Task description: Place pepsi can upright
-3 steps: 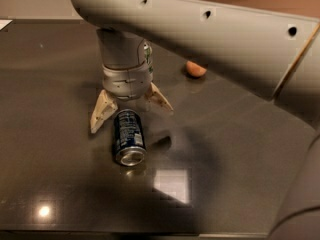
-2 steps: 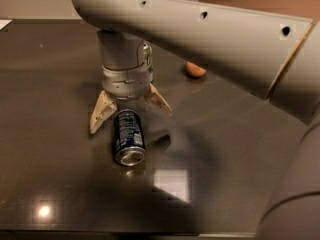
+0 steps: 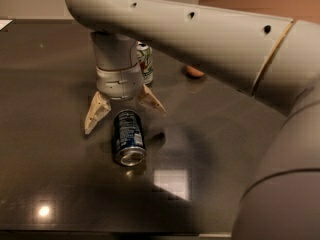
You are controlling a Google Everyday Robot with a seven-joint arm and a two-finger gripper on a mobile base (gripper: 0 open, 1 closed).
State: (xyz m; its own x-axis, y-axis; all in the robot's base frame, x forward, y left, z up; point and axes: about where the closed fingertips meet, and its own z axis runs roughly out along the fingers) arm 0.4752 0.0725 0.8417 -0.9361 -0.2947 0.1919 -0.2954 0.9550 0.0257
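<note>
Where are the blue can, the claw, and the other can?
Pepsi can [image 3: 129, 136]: camera view, middle of its side, lying down.
Claw [image 3: 125, 119]: camera view, midway between its open fingertips, at the can's far end.
White-green can [image 3: 146, 64]: camera view, visible side behind the claw.

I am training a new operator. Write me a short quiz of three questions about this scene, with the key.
1. True or false: the pepsi can stands upright on the table.
2. How is the gripper? A) open, over the can's far end; B) shut on the can; C) away at the table's left edge.
3. Fill in: the white and green object partly hidden behind the gripper is a ____.

Key: 1 false, it lies on its side; 2 A; 3 can.
</note>
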